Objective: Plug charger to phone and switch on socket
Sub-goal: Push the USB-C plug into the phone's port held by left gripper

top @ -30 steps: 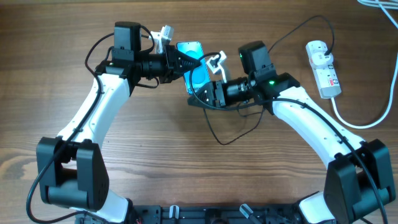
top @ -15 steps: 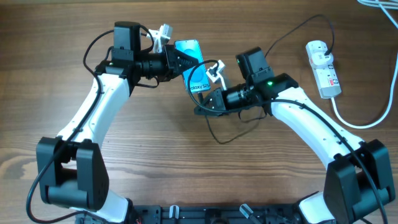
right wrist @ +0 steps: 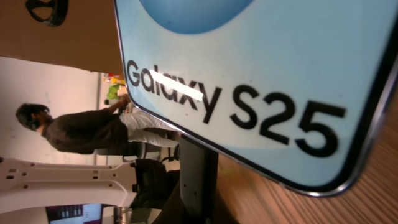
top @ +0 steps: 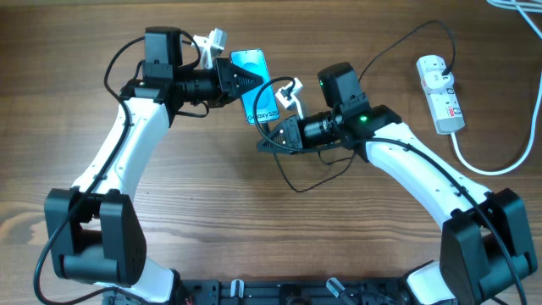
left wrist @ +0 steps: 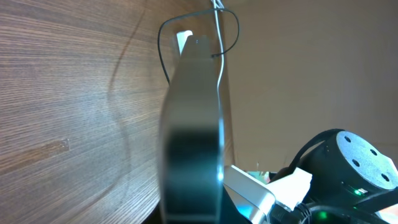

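Left end effector (top: 240, 82): closed on the phone (top: 256, 74), gripping its left side and holding it raised off the table (top: 212, 220), tilted, at far centre.
Right end effector (top: 268, 141): closed, just near-side of the phone's lettered end. Its fingertips were hidden, so I could not tell whether the plug tip was pinched between them.
Phone: the blue screen faced up and toward the right arm. In the right wrist view the "Galaxy S25" band (right wrist: 261, 74) filled the frame, and in the left wrist view the phone showed edge-on (left wrist: 193, 143).
Charger (top: 298, 190): the thin black cable ran out from under the right end effector, looped on the table on the near side, then rose right and far toward the socket (top: 440, 93). The tip itself was not visible.
Socket: flat on the table at far right, well apart from both arms, with a thick white cord (top: 491, 165) trailing right. The switch positions were too small to read.
Phone handling: probably light, rigid and slick-glassed. It was best held by its long edges, leaving the port end free.
Charger handling: probably limp and light. A hold just behind the tip, where it is stiff, would suit best, since any slack could drag the tip off line.
Step in hand: likely lining the tip up with the port. The switch was not yet pressed.
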You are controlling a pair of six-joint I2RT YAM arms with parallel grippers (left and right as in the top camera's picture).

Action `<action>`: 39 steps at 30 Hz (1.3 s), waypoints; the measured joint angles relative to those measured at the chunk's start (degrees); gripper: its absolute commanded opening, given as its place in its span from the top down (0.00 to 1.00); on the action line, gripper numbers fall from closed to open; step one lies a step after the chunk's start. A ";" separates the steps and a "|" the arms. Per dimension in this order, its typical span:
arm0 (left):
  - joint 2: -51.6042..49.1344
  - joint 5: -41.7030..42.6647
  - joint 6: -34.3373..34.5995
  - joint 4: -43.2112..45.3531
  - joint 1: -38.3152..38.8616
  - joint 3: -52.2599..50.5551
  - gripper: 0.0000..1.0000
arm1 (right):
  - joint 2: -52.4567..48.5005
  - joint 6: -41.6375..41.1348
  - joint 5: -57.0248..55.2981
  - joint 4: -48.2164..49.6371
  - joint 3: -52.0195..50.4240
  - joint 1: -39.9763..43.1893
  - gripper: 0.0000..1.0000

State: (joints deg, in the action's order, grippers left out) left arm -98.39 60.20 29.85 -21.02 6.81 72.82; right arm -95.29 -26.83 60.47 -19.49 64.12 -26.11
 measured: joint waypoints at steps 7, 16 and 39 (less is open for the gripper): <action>0.00 0.74 -0.24 -2.01 -0.50 0.57 0.96 | 0.00 -3.50 1.97 2.97 -0.48 -0.28 0.96; 0.00 0.76 0.92 -2.36 -0.85 0.76 0.96 | 0.00 -4.87 2.51 4.33 -0.68 -0.28 0.96; 0.02 1.84 0.87 -5.38 -4.87 -1.25 0.96 | 0.07 2.78 2.01 -1.88 1.20 2.05 0.05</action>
State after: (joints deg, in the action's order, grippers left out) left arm -98.37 62.04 30.72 -26.39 1.93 71.57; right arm -95.22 -24.05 62.48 -21.37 65.32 -24.05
